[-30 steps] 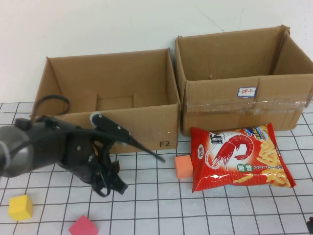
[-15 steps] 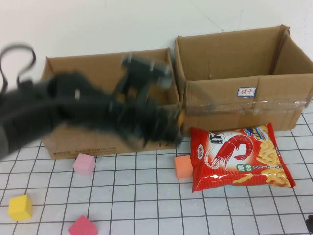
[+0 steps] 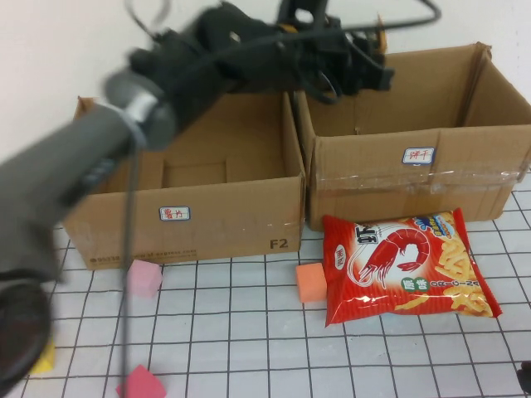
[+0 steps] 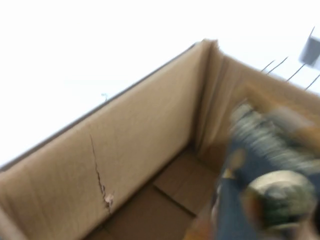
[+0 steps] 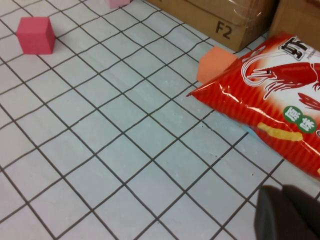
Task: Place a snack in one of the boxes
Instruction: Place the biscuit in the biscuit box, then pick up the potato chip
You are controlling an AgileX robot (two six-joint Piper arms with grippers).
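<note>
- Big swing from the left arm: a second ago it was low over the counter (image 3: 249, 348), well to the left of the right-hand box (image 3: 415, 178). Now the left gripper (image 3: 365, 70) is up above that box's rear left corner.
- Its wrist camera looks at a slant into bare cardboard walls and floor.
- But the snack bag (image 3: 406, 265) hasn't budged. It lies flat on the counter just in front of the right-hand box, but another packet is now up at that box, so by my read the task is nearer done.
- Left gripper: everything is a blur, so I cannot tell how wide it stands, but there is a packet at its fingers.
- Right gripper (image 5: 287, 215): closed, empty, parked well above the counter, in front of the right-hand box beyond the bag.
</note>
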